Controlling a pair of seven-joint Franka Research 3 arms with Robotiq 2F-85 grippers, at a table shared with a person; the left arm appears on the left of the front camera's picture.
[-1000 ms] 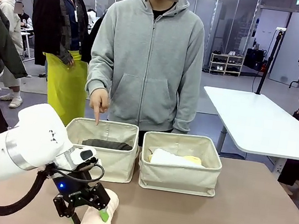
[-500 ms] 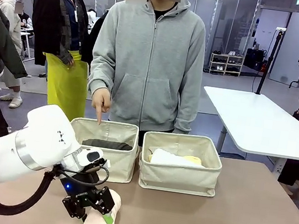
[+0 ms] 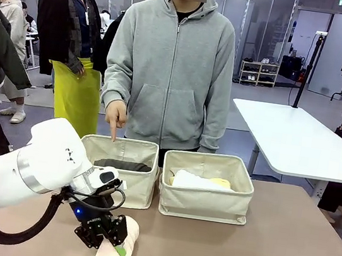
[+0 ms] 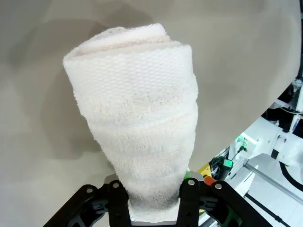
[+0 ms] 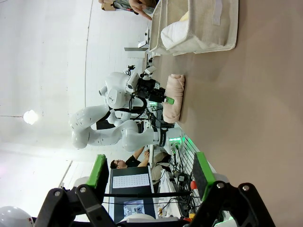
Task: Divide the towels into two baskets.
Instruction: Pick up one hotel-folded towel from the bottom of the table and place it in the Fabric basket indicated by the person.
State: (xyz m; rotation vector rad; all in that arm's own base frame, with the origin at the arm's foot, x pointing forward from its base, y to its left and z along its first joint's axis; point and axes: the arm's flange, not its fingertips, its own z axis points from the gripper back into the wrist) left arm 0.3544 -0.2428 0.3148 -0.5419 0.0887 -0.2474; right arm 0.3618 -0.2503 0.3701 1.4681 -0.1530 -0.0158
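A cream towel [image 3: 118, 249] lies on the table near its front edge, and my left gripper [image 3: 105, 233] is shut on its middle. In the left wrist view the cream towel [image 4: 137, 118] runs away from the fingers [image 4: 115, 201], which pinch its middle. The left basket [image 3: 114, 184] holds a dark grey towel [image 3: 122, 164]. The right basket [image 3: 205, 203] holds a white towel [image 3: 188, 180] and a pale yellow towel [image 3: 221, 183]. My right gripper [image 5: 151, 182] stands open and holds nothing, well away from the cream towel [image 5: 174, 97].
A person in a grey hoodie stands behind the baskets, a hand [image 3: 114, 119] pointing a finger down at the left basket's far rim. The brown table [image 3: 255, 254] is bare in front of the right basket. A white table [image 3: 296, 142] stands behind at the right.
My left gripper has come down a little to the right and closed its jaws on the cream towel. The person's pointing hand and the baskets have stayed put.
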